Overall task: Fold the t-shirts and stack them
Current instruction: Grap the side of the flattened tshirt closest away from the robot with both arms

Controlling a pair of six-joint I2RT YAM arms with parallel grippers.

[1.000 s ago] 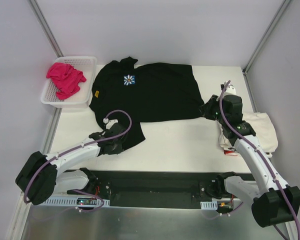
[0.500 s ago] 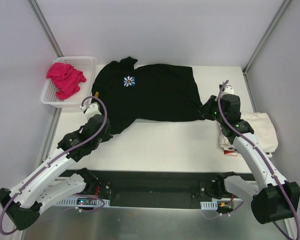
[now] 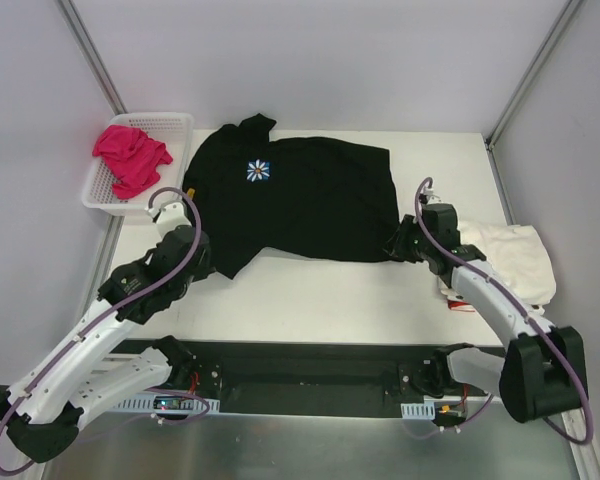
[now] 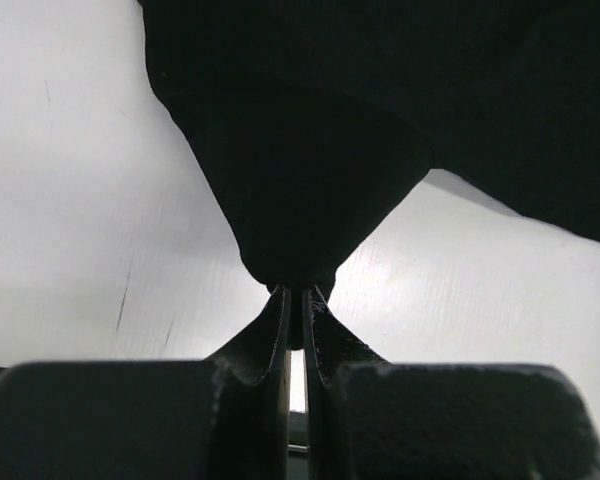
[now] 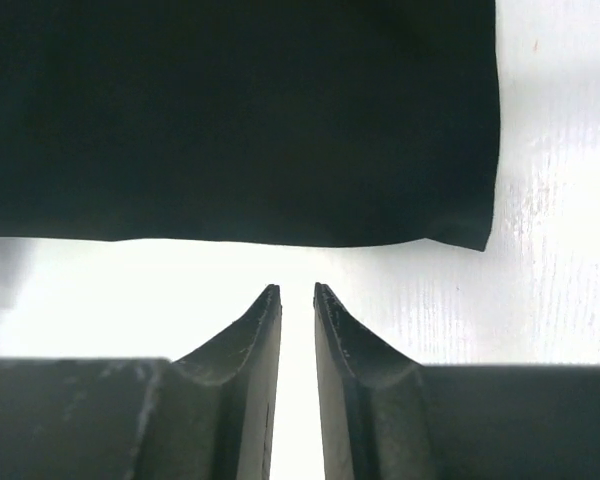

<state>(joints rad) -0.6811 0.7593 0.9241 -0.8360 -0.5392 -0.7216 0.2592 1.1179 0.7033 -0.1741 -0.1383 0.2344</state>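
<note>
The black t-shirt [image 3: 310,200] with the white daisy lies spread on the table, collar toward the basket. My left gripper [image 3: 198,262] is shut on its near-left corner; in the left wrist view the cloth [image 4: 300,180] bunches into the closed fingertips of that gripper [image 4: 298,292]. My right gripper [image 3: 395,248] sits just in front of the shirt's near-right corner. In the right wrist view this gripper [image 5: 297,288] is slightly open and empty, with the black hem [image 5: 240,120] just beyond it. A pink t-shirt [image 3: 130,155] lies in the basket. Cream-white t-shirts [image 3: 510,255] are piled at the right.
The white mesh basket [image 3: 175,125] stands at the back left corner. A small red item [image 3: 462,306] peeks from under the cream pile. Metal frame posts rise at the back left and back right. The table's near edge runs under both arms.
My left gripper carried the shirt's near-left corner back and to the left. My right gripper let go of the right hem and moved down and left. The shirt stayed roughly in place.
</note>
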